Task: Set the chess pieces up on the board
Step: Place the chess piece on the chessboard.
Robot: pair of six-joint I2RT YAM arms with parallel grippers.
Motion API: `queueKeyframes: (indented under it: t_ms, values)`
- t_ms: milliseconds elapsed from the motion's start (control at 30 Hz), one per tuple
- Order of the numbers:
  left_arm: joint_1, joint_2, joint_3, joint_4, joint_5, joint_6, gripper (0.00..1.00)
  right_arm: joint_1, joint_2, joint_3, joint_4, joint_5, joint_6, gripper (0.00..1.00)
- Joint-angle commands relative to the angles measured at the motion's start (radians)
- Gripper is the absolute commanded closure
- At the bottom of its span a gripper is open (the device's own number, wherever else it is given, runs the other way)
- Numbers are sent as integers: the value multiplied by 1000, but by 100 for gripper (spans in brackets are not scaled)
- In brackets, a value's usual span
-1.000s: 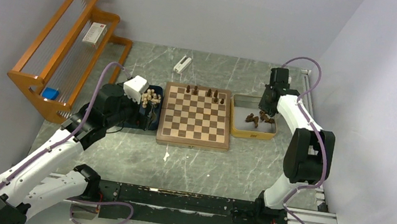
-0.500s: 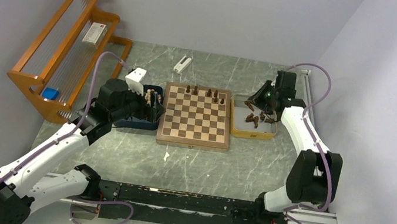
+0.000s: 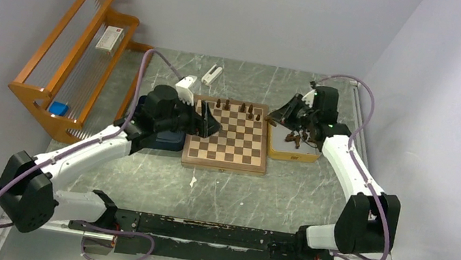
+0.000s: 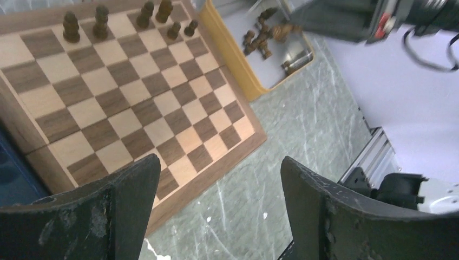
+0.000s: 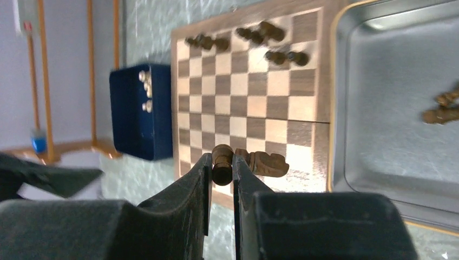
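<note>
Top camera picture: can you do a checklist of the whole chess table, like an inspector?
Surface: grey marbled table.
Job's things: board, six dark pieces on its far rows; more in yellow tray; cream pieces in blue tray.
Clutter: white gadget beyond board.
Grippers: left gripper open, empty, over board; right gripper shut on a dark piece.
Cables: purple cables along both arms.
Surroundings: orange rack at left, pale walls.

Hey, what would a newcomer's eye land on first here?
The square wooden chessboard sits mid-table, with a few dark brown turned pieces along its far edge. The right claw is shut on one dark brown wooden piece near the yellow tray; the left claw hangs open over the board's left side.
</note>
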State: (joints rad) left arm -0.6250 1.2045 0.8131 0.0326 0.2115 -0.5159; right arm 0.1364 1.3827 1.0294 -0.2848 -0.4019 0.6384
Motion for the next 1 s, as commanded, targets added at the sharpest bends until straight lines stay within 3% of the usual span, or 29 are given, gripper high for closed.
queueKeyframes:
  t_ms: [0,133,333,533,633,733,833,967]
  values:
    - [5,7,180,-116,19,6,14,86,-29,25,-5,-49,-245,85]
    - [60,38,286,-270,31,35,15,161,-55,-17,95,-31,-416,85]
    - [232,88,346,-362,236,72,18,270,-48,-35,177,-139,-756,87]
    - [272,178,447,-484,375,162,19,339,-60,-57,201,-211,-1056,87]
    - [274,171,394,-433,501,208,20,363,-60,-55,279,-133,-984,87]
    - [281,129,296,-313,463,156,20,367,-66,-61,352,-183,-906,87]
    - [291,145,275,-280,537,105,24,373,-88,-106,462,-155,-793,86]
    - [291,118,220,-202,560,96,21,373,-65,-59,420,-18,-595,87]
